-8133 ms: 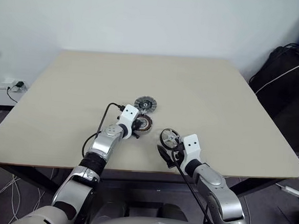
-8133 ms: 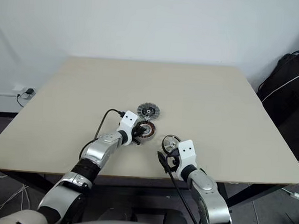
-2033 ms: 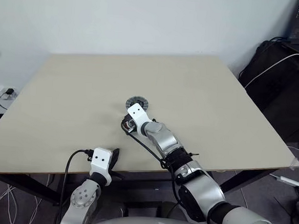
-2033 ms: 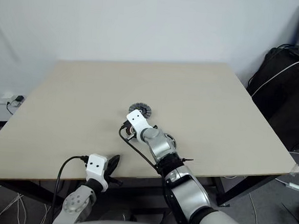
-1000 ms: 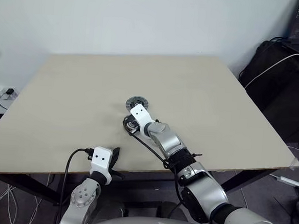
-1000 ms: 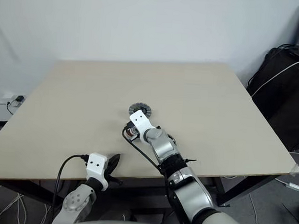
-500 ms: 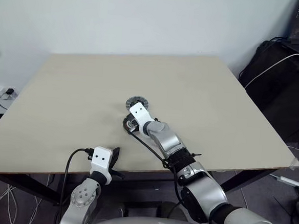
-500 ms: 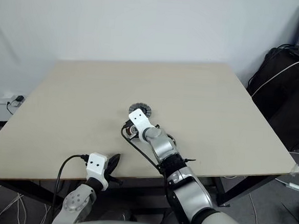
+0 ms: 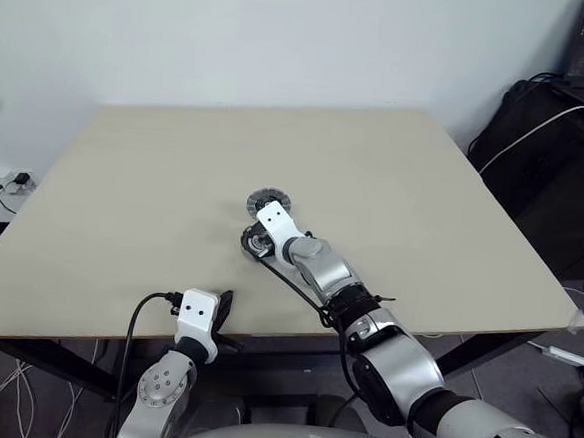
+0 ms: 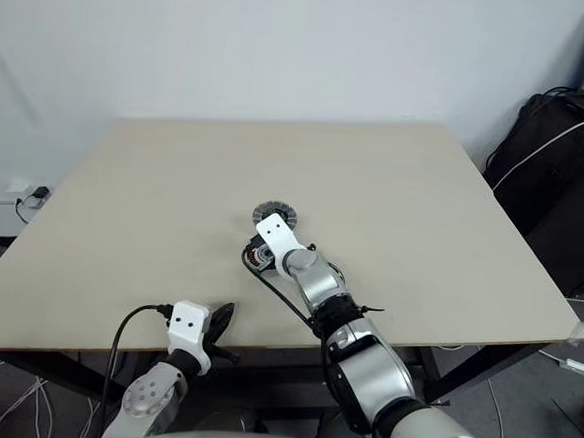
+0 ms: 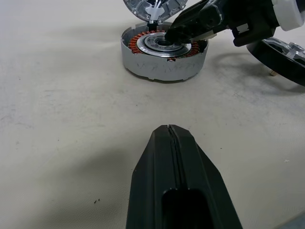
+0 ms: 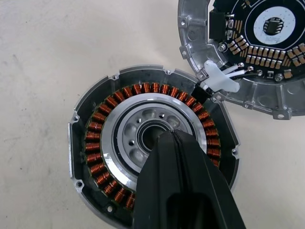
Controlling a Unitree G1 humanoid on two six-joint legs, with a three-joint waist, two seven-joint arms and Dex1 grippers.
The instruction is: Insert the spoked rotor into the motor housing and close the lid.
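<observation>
Copper-wound motor housing (image 12: 151,162) lies flat, open face up, under the right gripper's (image 12: 172,136) pressed-together fingers.

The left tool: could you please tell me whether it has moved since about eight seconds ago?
Yes. The left tool has drawn back from beside the motor housing to the table's near edge.

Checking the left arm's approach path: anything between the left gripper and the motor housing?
Nothing: in the left wrist view, bare table runs from the left gripper to the motor housing, where the right gripper sits.
</observation>
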